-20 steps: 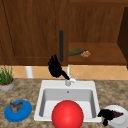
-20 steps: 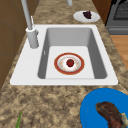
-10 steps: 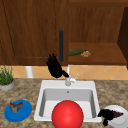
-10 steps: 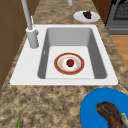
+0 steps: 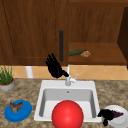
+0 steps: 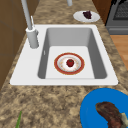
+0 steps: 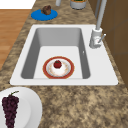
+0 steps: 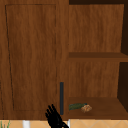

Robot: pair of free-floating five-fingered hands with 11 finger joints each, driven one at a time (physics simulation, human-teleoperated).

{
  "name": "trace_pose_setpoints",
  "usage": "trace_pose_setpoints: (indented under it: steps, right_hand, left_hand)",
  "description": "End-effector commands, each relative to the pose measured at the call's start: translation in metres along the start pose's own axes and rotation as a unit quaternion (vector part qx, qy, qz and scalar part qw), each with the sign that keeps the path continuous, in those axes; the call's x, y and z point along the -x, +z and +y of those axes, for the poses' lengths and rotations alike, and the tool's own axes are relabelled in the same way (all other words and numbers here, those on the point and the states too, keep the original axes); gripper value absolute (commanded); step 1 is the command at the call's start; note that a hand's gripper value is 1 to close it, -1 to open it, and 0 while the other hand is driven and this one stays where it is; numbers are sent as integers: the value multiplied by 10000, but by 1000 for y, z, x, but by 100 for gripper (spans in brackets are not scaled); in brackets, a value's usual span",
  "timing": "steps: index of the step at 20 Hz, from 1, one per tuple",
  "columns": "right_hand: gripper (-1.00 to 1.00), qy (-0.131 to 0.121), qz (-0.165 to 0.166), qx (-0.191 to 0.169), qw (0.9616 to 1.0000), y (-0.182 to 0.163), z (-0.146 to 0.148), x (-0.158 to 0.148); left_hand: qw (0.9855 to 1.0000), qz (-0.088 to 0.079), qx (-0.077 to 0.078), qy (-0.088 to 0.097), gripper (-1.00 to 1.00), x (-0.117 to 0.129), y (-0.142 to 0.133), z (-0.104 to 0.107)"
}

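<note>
— Only the left robot hand has moved, slightly to the left, since a moment ago, as far as I can see: the right one hangs where it was. Do you see the left robot hand (image 5: 55, 67)?

— Yes, it floats in the air just left of the faucet (image 5: 68, 78), in front of the lower edge of the cabinet door (image 5: 32, 30). Its fingers are spread and straight, pointing up and to the left, and they hold nothing. From the upper view the same hand (image 8: 53, 117) sits below and a little left of the dark door handle (image 8: 61, 98), close to it; whether it touches I cannot tell.

— And the right robot hand (image 5: 106, 115)?

— Down at the right front corner of the sink (image 5: 42, 87), at the near edge of the white plate (image 5: 120, 119) that carries the grapes (image 5: 116, 114). It looks bunched against the plate's rim, but I cannot tell whether its fingers are curled or loose.

— What is in the basin?

— A red-rimmed plate (image 6: 69, 63) lies flat on the bottom with a small red fruit (image 6: 70, 62) in its middle. From the front it is hidden behind a big red round shape (image 5: 67, 115).

— Anything else on the counter (image 6: 50, 100)?

— A blue plate (image 5: 18, 110) with a brown piece of food (image 5: 15, 106) to the left of the sink, and a potted plant (image 5: 6, 78) behind that. The open shelf (image 5: 100, 57) right of the door holds a green vegetable (image 5: 76, 52) and a brown lump (image 5: 85, 54) beside it.
</note>
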Motion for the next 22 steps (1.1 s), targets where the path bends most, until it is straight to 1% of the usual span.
trace_pose_setpoints:
  steps: [1, 2, 3, 4, 5, 6, 7, 8, 9, 11, 12, 16, 22]
  right_hand:
    - [0, 0, 0, 0, 10000, 0, 0, 0]
    - [0, 0, 0, 0, 10000, 0, 0, 0]
    - [0, 0, 0, 0, 10000, 0, 0, 0]
    - [0, 0, 0, 0, 10000, 0, 0, 0]
    - [0, 0, 0, 0, 10000, 0, 0, 0]
    - [0, 0, 0, 0, 10000, 0, 0, 0]
    - [0, 0, 0, 0, 10000, 0, 0, 0]
    - [0, 0, 0, 0, 10000, 0, 0, 0]
    - [0, 0, 0, 0, 10000, 0, 0, 0]
    - [0, 0, 0, 0, 10000, 0, 0, 0]
    - [0, 0, 0, 0, 10000, 0, 0, 0]
    - [0, 0, 0, 0, 10000, 0, 0, 0]
    - [0, 0, 0, 0, 10000, 0, 0, 0]
  left_hand:
    - [10000, 37, -54, 11, -100, 1, 0, -1]
    - [10000, 0, -1, 0, -100, 3, 7, 1]
    - [10000, -33, 81, 6, -100, 3, 3, -6]
    - [9999, -74, 106, -23, -100, -2, 4, -7]
    - [10000, -64, 55, -34, -100, -5, 4, -11]
    - [9999, -114, -62, -18, -100, -8, 2, -13]
    - [9998, -159, -151, 36, -100, -6, -1, -10]
    - [9990, -95, -428, -67, -100, -2, -9, -3]
    - [9986, -42, -534, -52, -100, -2, -15, 0]
    - [9985, 28, -550, -80, -100, -4, -22, 2]
    - [9984, 50, -560, -52, -100, -5, -26, 3]
    - [9971, 226, -726, -90, -100, -14, -37, -2]
    - [9969, 277, -736, -57, -100, -26, -47, -9]
